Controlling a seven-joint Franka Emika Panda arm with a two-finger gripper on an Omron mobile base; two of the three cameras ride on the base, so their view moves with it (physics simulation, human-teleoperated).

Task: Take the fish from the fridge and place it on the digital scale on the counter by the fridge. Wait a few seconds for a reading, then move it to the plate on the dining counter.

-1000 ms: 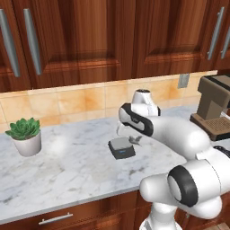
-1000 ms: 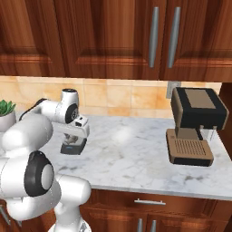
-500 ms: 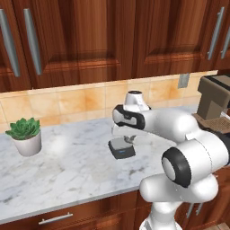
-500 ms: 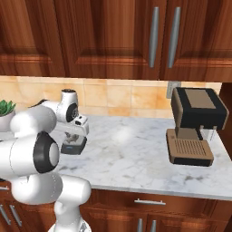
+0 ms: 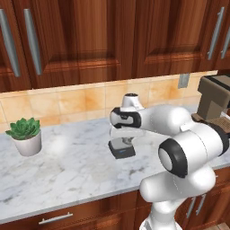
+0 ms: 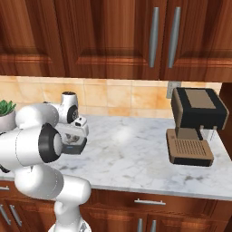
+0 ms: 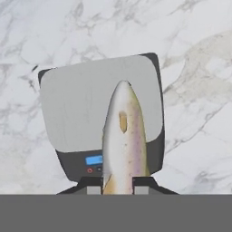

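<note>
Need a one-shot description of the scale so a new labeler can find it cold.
Start at the marble worktop under the wooden wall cabinets, between the potted succulent and the coffee machine. The digital scale sits mid-counter, directly below the gripper, which holds the fish. It is the one flat dark slab there: light grey top, small blue display on one edge.

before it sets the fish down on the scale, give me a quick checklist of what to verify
1. Fish held between the fingers of the hand: ok.
2. Hand over the digital scale: ok, the fish points across its light top.
3. Scale top free of other things: ok.
4. Scale flat on the marble counter, away from the edge: ok.
5. Fish touching the scale yet: cannot tell.
6. Plant pot and coffee machine out of the way: ok, both stand well to the sides.
</note>
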